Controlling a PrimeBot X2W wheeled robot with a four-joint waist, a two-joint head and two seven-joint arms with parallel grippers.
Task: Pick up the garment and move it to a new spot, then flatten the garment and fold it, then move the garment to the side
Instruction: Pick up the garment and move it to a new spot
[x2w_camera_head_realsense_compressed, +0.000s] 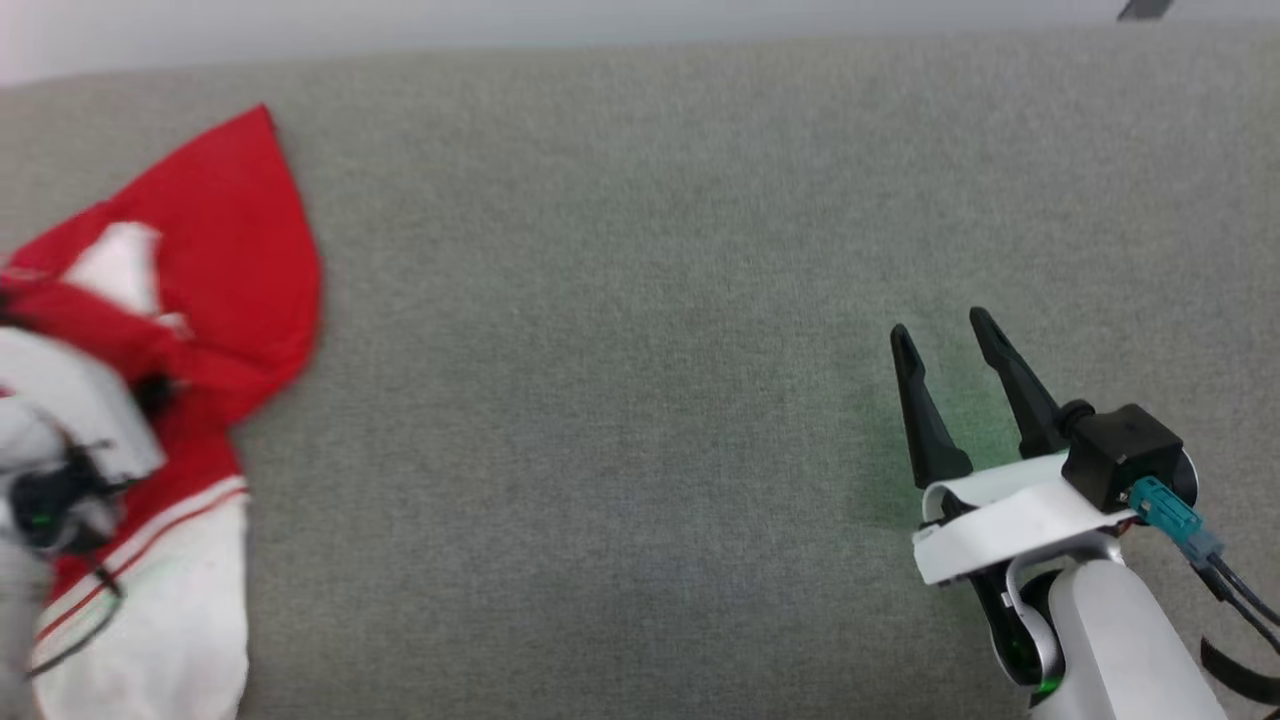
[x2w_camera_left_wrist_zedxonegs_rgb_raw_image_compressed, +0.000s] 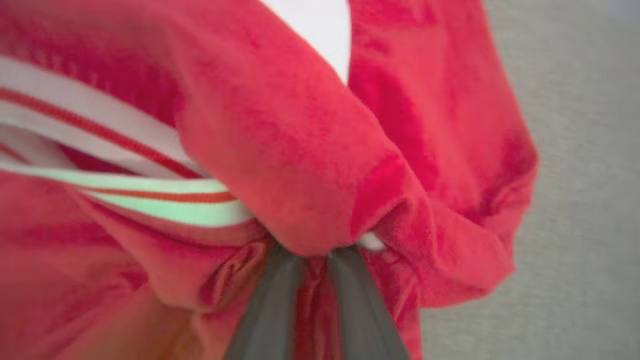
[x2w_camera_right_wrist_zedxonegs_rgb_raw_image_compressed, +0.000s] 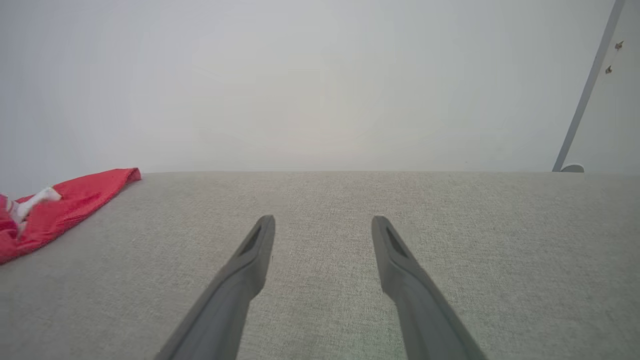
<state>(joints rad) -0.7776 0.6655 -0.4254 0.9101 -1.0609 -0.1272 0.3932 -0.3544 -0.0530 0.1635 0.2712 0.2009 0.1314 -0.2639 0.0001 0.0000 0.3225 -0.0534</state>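
No legible text, number, brand or sign in any view. Garment (x2w_camera_head_realsense_compressed: 230, 250) at 9 o'clock of head view: plain red cloth, white panels, striped trim; no lettering readable on exposed folds.

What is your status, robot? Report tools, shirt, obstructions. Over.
Left tool closed on bunched red shirt. Right tool open above grey surface, apart from shirt. No obstacle seen. Over.
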